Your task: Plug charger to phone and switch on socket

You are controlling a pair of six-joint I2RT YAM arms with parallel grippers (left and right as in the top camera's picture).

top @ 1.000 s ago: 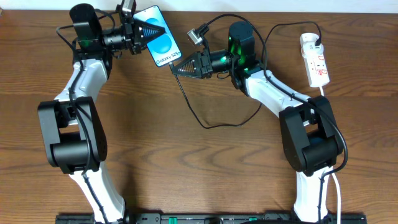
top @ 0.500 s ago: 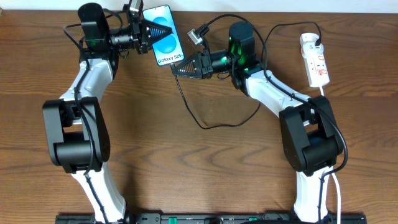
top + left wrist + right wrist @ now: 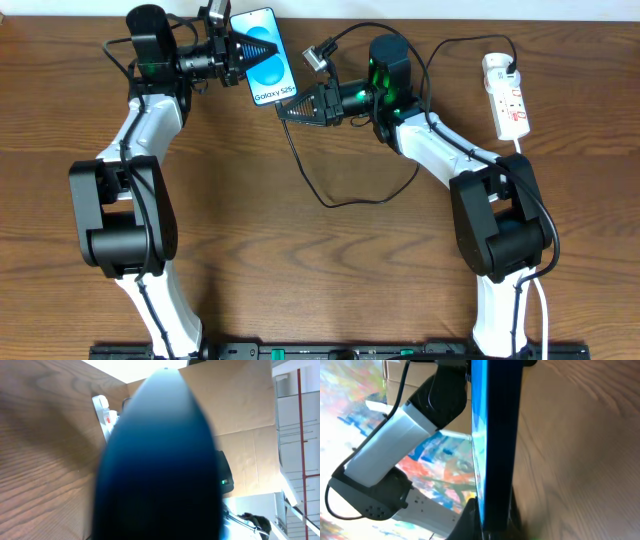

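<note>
- Since a second ago, the left gripper (image 3: pixel 258 48) is carrying the phone (image 3: pixel 262 76) slightly to the right, its jaws clamping the phone's body.
- Just below the phone's short edge, the right gripper (image 3: pixel 284 110) is pinching the charger (image 3: pixel 340 203) near its tip, jaws nearly closed; the plugging-in looks unfinished.
- Far right of the phone, the socket (image 3: pixel 508 100) is waiting, its switch apparently untouched.

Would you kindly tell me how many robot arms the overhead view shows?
2. The left arm stands on the left, left pincer shut on the phone; the right arm reaches in from the right toward the phone's near end. None looks hidden.
</note>
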